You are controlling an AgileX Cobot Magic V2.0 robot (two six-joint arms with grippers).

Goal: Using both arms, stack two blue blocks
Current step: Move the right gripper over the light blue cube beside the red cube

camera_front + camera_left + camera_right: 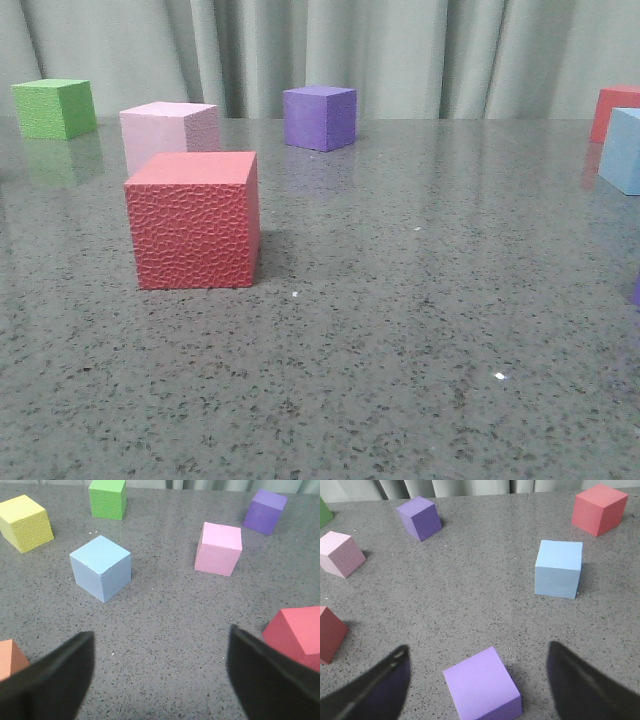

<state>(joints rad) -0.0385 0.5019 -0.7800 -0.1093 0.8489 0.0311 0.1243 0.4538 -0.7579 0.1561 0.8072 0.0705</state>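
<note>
1. Left claw [160,672] gapes wide, empty, above the bench [165,630]; one blue block [101,567] sits ahead, apart.
2. Right claw [477,680] gapes wide over a light purple cube [482,685]; second blue block [559,568] stands beyond.

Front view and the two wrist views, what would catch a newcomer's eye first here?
Most striking in the front view is the big red cube, nearest the camera on the speckled grey table, with a pale pink cube just behind it. Next come the two blue blocks, far apart: one ahead of the open left end effector, the other ahead of the open right end effector, which hangs over a light purple cube.
</note>
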